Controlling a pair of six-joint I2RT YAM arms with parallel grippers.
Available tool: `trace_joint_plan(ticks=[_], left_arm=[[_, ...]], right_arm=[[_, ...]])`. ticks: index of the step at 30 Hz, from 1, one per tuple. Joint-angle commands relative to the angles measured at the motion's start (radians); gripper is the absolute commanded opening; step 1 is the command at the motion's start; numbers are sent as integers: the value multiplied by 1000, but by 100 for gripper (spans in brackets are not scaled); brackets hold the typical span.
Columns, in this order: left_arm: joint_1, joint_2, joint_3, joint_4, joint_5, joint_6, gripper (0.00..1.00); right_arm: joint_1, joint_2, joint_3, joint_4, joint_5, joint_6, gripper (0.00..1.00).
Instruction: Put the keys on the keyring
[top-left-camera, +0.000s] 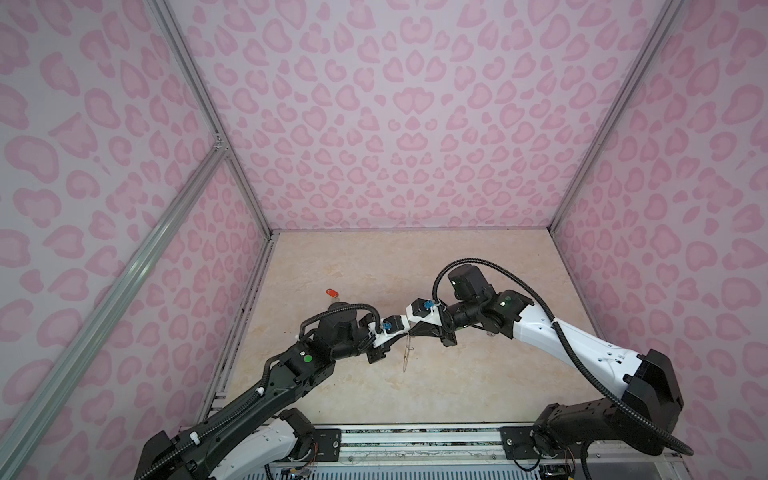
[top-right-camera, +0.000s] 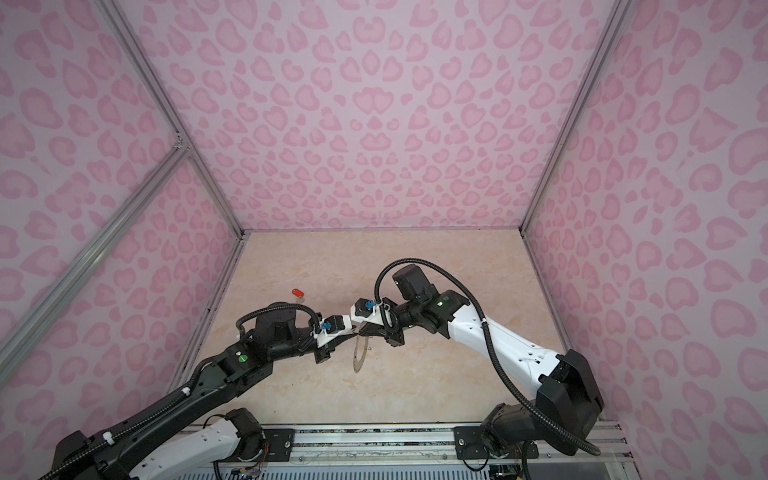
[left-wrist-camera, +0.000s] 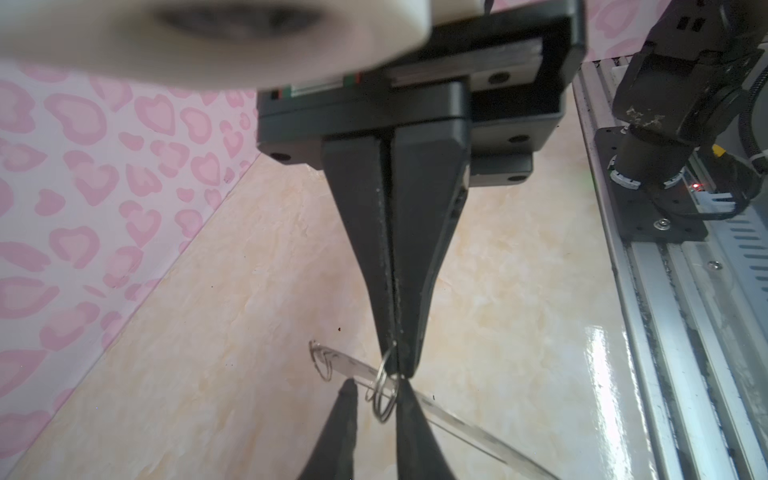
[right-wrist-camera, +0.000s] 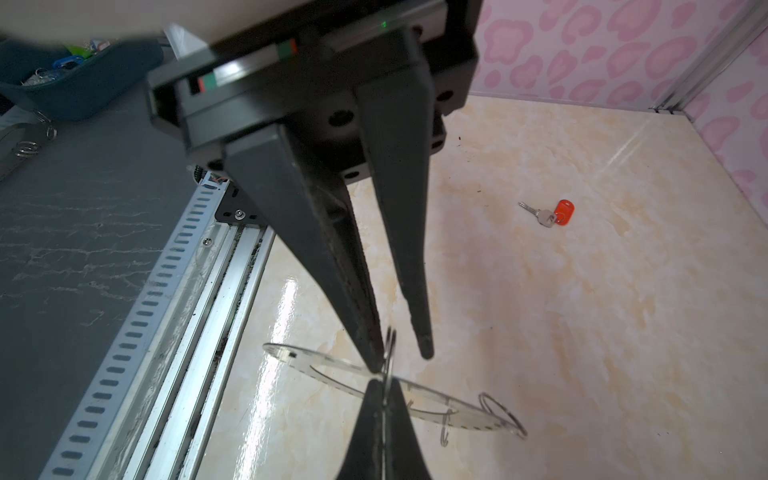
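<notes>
In both top views the keyring (top-right-camera: 360, 353) hangs tilted, clear of the desk (top-right-camera: 415, 386), where the two tools meet; the red-tagged key (top-left-camera: 331, 293) lies well apart. The left wrist view shows the right tool (left-wrist-camera: 395, 370) pinched shut on a wire loop (left-wrist-camera: 382, 368), with the left tool (left-wrist-camera: 376, 384) narrowly parted around it. In the right wrist view the disc looks thin, light, stiff and probably slippery, so its loops offer the surest hold.
</notes>
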Motion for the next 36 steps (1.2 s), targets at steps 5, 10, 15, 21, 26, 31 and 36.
trace_joint_plan(ticks=[5,10,15,21,26,31,36], left_arm=[[0,-8,10,30,16,1,8],[0,-13,7,27,15,1,4],[0,-27,-3,53,-10,-31,4],[2,-56,-39,85,-62,-45,4],[15,-81,-81,129,-74,-82,4],[17,-86,-94,140,-68,-105,4],[17,-88,-90,137,-69,-96,3]], right_arm=[[6,6,6,2,-8,-5,0],[6,4,0,23,1,3,0],[-3,-27,-8,7,116,71,22],[-4,-148,-144,58,462,308,37],[-25,-210,-210,68,748,632,41],[-151,-174,-224,-20,886,902,42],[-257,-101,-198,-84,889,969,42]])
